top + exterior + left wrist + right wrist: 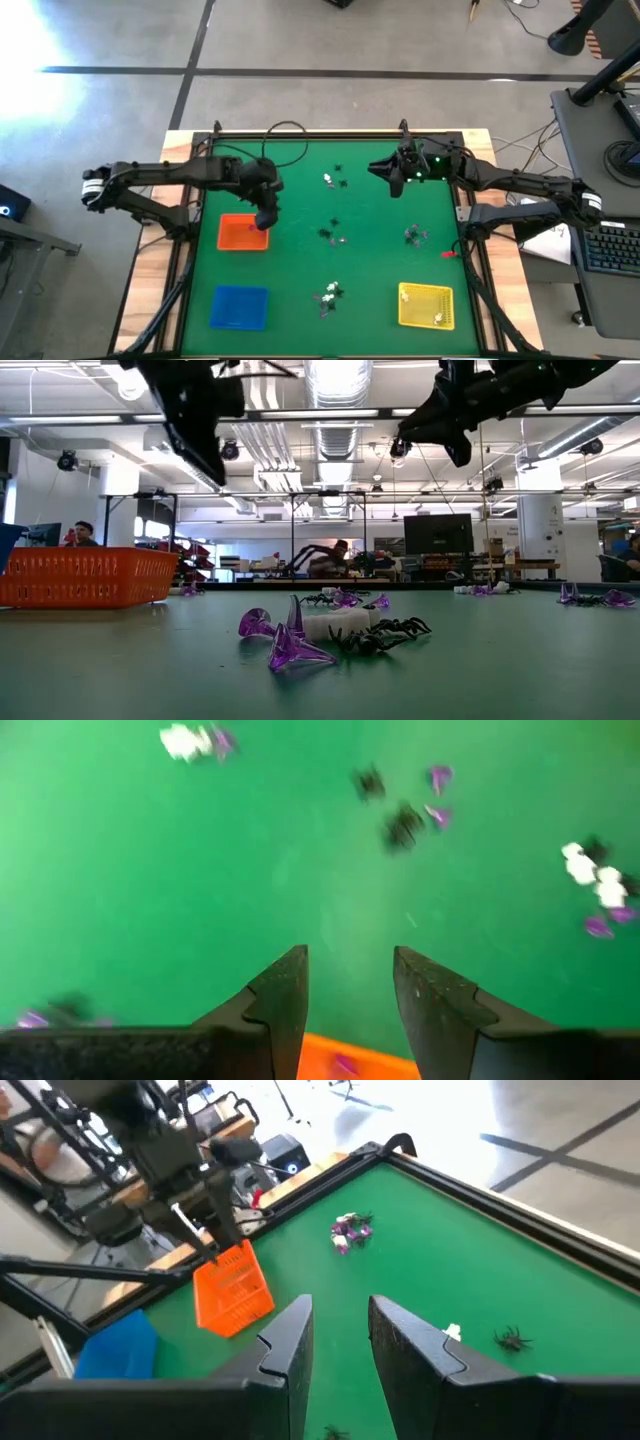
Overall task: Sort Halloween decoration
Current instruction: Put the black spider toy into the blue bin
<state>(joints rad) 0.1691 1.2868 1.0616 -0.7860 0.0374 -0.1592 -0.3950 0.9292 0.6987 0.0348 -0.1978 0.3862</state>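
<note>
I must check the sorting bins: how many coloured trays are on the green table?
3. The orange tray lies on the left side under the left claw, the blue tray at the near left corner, the yellow tray at the near right.

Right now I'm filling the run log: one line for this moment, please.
left gripper: open, over orange tray | right gripper: open, empty, raised | trinkets: scattered on mat

The left gripper (pixel 265 220) points down from a bent arm, and its two fingers (pixel 283 1000) stand apart with nothing between them. The right gripper (pixel 392 177) hangs high up, fingers (pixel 290 1342) apart too.
</note>
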